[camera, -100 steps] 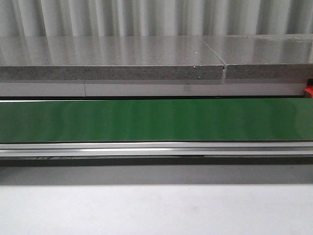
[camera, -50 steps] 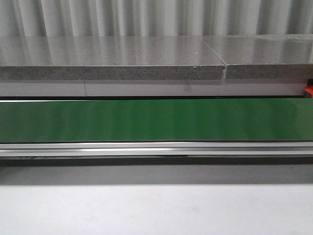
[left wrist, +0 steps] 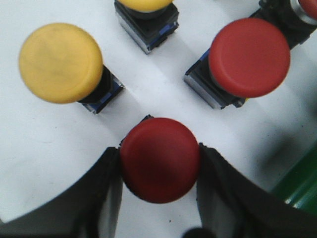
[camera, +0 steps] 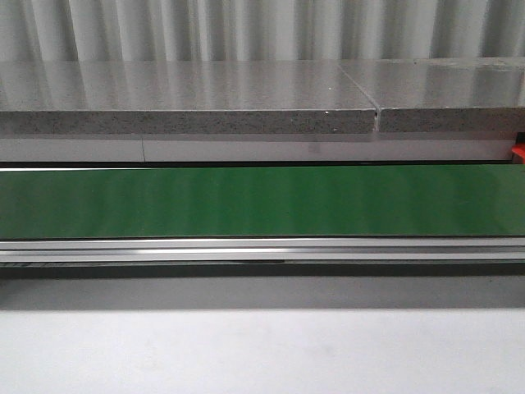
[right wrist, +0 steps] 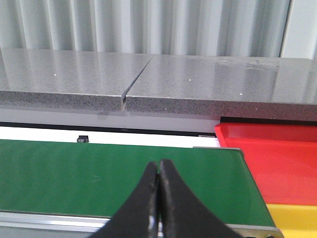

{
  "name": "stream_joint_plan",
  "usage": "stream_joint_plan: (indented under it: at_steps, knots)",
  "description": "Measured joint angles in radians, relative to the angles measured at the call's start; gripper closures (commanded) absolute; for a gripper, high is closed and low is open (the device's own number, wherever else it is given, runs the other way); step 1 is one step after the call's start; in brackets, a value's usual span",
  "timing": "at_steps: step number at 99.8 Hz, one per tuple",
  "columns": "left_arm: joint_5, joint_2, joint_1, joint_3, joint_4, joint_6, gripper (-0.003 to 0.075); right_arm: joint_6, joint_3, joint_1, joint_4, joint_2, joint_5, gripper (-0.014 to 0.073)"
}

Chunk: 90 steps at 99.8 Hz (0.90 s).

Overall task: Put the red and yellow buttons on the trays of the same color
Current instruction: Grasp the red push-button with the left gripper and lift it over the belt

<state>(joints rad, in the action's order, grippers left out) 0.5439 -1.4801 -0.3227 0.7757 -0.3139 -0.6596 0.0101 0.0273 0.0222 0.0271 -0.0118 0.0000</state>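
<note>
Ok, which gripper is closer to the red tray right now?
Right. The right gripper hangs shut over the green conveyor belt, with the red tray just past the belt's end. The left gripper brackets a red button; no tray shows there.

One fixed camera and two wrist cameras, with little overlap.
The front view faces level across the green conveyor belt (camera: 262, 201) toward a stone ledge (camera: 189, 98); the right wrist view shares both, from low down; the left wrist view looks straight down, very near, at buttons on the white tabletop (left wrist: 44, 148).
</note>
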Motion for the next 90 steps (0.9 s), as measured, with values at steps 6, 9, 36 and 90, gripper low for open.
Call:
stream_joint_plan:
  at_steps: [6,9,36,90]
  knots:
    - [0.011,0.025,0.0,0.0,0.0,0.011,0.0741,0.0,0.0,0.0,0.0,0.0,0.0,0.0675]
    - [0.018,0.04,0.0,0.0,0.0,0.016,0.0741,0.0,0.0,0.0,0.0,0.0,0.0,0.0675]
    - [0.064,0.261,0.017,0.004,0.007,0.097,0.0741,0.0,0.0,0.0,0.0,0.0,0.0,0.0675]
    - [0.233,0.251,0.231,0.221,0.242,0.464,0.0741,0.0,0.0,0.0,0.0,0.0,0.0,0.0675]
